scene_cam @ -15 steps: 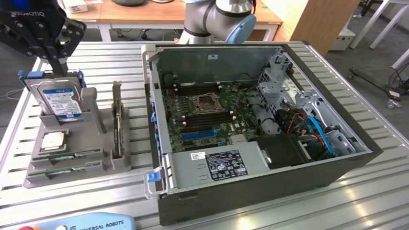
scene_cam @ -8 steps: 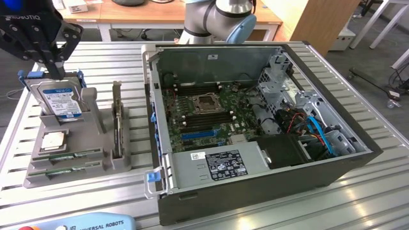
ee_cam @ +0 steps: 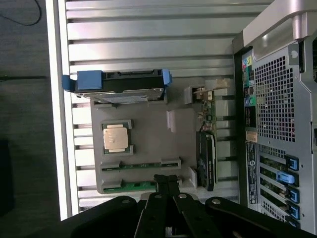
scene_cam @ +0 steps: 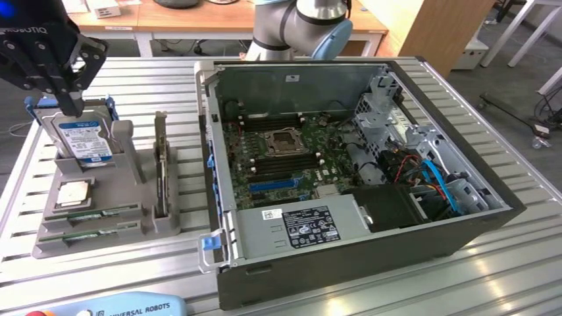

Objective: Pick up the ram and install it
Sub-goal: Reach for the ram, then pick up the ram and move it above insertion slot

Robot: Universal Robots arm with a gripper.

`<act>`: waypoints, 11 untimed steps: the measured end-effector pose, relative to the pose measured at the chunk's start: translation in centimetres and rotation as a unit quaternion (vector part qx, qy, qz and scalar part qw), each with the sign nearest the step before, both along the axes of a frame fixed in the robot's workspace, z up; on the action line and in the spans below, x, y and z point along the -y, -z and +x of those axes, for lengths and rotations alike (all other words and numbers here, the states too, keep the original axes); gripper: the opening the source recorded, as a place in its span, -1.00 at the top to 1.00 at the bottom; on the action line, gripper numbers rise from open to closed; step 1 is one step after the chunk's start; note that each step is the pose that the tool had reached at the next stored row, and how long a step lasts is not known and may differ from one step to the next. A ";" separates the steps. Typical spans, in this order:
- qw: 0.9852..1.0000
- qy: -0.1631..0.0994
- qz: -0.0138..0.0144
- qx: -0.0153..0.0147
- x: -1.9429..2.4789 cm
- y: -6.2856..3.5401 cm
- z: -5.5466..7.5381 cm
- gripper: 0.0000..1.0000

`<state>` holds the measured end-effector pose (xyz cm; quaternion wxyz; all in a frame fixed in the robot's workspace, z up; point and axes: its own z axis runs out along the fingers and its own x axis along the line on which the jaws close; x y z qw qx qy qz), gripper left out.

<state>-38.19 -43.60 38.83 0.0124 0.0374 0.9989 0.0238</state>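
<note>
Jaws pressed together (nothing between them), the gripper (scene_cam: 70, 104) hangs upper left; the ram (scene_cam: 97, 232) lies lower left, well apart, in the tray (scene_cam: 131, 245).

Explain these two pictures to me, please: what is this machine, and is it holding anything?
It is a robot arm with a gripper. One picture is from a camera off the arm; the other is from a camera on its wrist, looking down past the shut fingers. On the table stand an open computer and a grey tray with a hard drive, a processor, a card and two ram sticks. The gripper holds nothing and hovers above the tray.
</note>
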 end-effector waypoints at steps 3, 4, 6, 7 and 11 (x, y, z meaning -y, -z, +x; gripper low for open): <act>1.000 0.000 0.000 0.000 0.27 0.00 -0.2 0.80; 1.000 0.000 0.000 0.000 0.27 0.00 -0.2 0.80; 1.000 0.000 0.000 0.000 0.27 0.00 -0.2 0.80; 1.000 0.000 0.000 0.000 0.27 0.00 -0.2 0.80; 1.000 0.000 0.000 0.000 0.27 0.00 -0.2 0.80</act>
